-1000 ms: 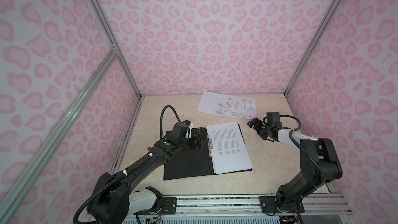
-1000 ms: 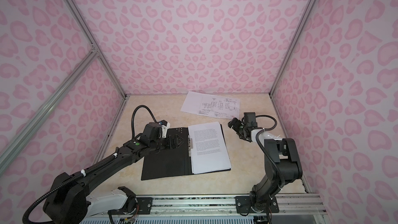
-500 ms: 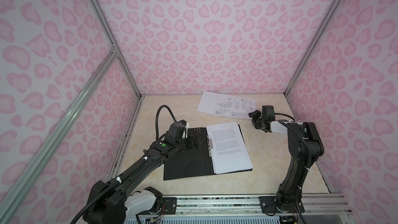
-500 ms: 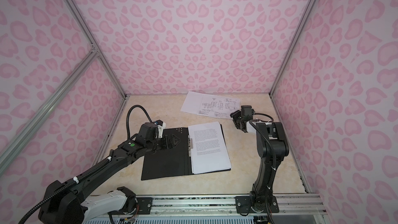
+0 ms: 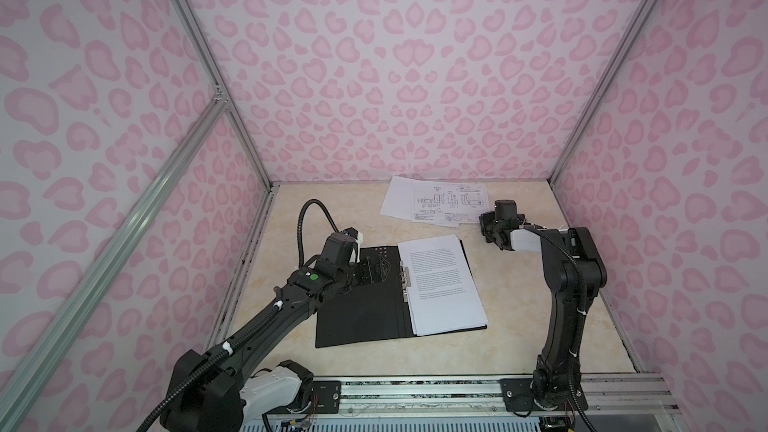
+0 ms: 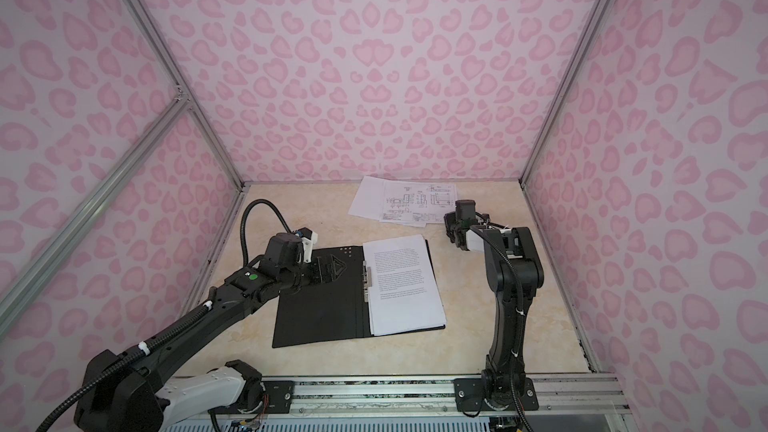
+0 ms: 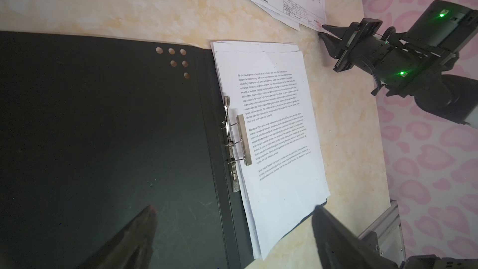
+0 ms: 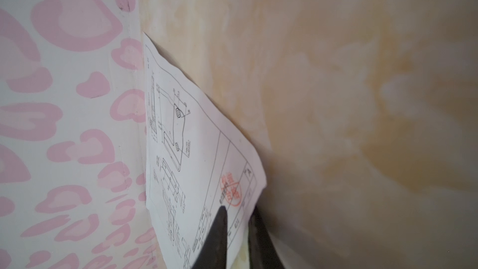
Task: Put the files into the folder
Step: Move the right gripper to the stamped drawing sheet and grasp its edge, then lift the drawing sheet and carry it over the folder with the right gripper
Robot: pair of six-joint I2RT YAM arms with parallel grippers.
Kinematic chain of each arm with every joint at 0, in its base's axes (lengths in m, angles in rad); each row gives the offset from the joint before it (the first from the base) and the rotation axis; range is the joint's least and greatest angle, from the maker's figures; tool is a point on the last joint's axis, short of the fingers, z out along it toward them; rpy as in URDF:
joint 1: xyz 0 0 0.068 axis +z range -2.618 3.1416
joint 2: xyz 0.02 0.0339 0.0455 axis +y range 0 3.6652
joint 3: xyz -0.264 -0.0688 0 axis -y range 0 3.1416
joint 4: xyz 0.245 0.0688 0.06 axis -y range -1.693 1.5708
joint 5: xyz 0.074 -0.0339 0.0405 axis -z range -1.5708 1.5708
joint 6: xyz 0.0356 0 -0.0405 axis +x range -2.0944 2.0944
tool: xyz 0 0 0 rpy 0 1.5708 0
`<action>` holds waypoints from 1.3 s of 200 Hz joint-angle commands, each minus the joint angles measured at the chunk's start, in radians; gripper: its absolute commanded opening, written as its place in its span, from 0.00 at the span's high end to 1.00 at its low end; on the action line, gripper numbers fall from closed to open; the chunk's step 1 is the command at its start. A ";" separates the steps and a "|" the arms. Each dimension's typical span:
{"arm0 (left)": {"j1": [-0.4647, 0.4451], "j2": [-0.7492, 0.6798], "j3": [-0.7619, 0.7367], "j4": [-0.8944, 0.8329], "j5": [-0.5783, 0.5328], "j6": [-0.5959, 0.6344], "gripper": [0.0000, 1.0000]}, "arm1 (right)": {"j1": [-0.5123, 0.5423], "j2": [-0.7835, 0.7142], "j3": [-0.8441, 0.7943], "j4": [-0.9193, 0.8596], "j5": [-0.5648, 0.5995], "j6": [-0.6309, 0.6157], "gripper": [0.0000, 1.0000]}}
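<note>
The folder point(image 5: 357, 305) point(image 6: 320, 305) lies open at mid-table, black inside up, with a metal clip point(image 7: 240, 138) at its spine. White text-printed files point(image 5: 440, 284) point(image 7: 279, 138) rest on its right half. More files lie at the back, the top one a technical drawing point(image 5: 449, 201) point(image 6: 419, 199) point(image 8: 194, 151). My right gripper point(image 5: 484, 224) point(image 8: 238, 207) is shut on that drawing's near right corner, one finger above and one below the paper. My left gripper point(image 5: 380, 270) point(image 7: 234, 209) hovers open over the folder's bare left half, holding nothing.
Pink heart-patterned walls close in the table on three sides; the back wall point(image 5: 415, 118) runs just behind the loose sheets. A plain white sheet point(image 5: 397, 197) pokes out under the drawing. An aluminium rail point(image 5: 415, 392) carries both arm bases at the front edge.
My right gripper moved back and left to the drawing's corner and went from open to shut on it. The left arm shifted only slightly over the folder.
</note>
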 commanded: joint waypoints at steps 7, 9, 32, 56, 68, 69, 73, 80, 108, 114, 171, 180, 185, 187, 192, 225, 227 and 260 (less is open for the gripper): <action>0.006 -0.031 0.019 -0.030 -0.010 0.030 0.05 | -0.004 0.000 -0.043 0.060 0.051 -0.022 1.00; 0.008 -0.036 0.019 -0.032 -0.011 0.033 0.05 | -0.005 -0.005 -0.042 0.062 0.048 -0.034 1.00; 0.010 -0.086 0.022 -0.043 -0.031 0.097 0.04 | -0.003 -0.100 -0.029 -0.020 0.018 -0.214 1.00; 0.011 -0.162 0.018 -0.037 -0.048 0.184 0.00 | -0.005 -0.219 -0.036 -0.126 -0.067 -0.387 1.00; 0.010 -0.198 0.014 -0.029 -0.049 0.220 0.02 | -0.006 -0.272 -0.024 -0.205 -0.127 -0.482 1.00; 0.011 -0.202 0.014 -0.027 -0.049 0.222 0.02 | -0.006 -0.278 -0.025 -0.210 -0.131 -0.489 1.00; 0.011 -0.214 0.013 -0.023 -0.048 0.233 0.02 | -0.006 -0.299 -0.026 -0.229 -0.144 -0.519 1.00; 0.010 -0.233 0.007 -0.015 -0.050 0.247 0.02 | -0.004 -0.338 -0.023 -0.274 -0.158 -0.569 1.00; 0.011 -0.299 -0.022 0.030 -0.050 0.304 0.02 | 0.010 -0.478 0.021 -0.443 -0.208 -0.758 1.00; 0.011 -0.308 -0.029 0.032 -0.047 0.322 0.02 | 0.015 -0.501 0.032 -0.475 -0.218 -0.794 1.00; 0.010 -0.485 -0.194 0.205 -0.002 0.382 0.02 | 0.087 -0.636 0.162 -0.705 -0.352 -1.054 1.00; 0.011 -0.514 -0.211 0.215 -0.014 0.385 0.02 | 0.111 -0.641 0.208 -0.770 -0.344 -1.092 1.00; 0.011 -0.524 -0.215 0.211 -0.020 0.387 0.02 | 0.128 -0.643 0.235 -0.813 -0.339 -1.120 1.00; 0.011 -0.527 -0.217 0.208 -0.024 0.389 0.02 | 0.133 -0.643 0.248 -0.829 -0.336 -1.128 1.00; 0.011 -0.531 -0.216 0.201 -0.030 0.396 0.02 | 0.153 -0.644 0.276 -0.863 -0.330 -1.152 1.00; 0.011 -0.510 -0.221 0.158 -0.037 0.395 0.02 | 0.258 -0.664 0.410 -0.923 -0.396 -1.098 1.00; 0.011 -0.508 -0.221 0.156 -0.033 0.394 0.02 | 0.265 -0.665 0.419 -0.930 -0.397 -1.097 1.00; 0.011 -0.515 -0.212 0.141 -0.029 0.397 0.02 | 0.349 -0.605 0.606 -1.147 -0.438 -1.099 1.00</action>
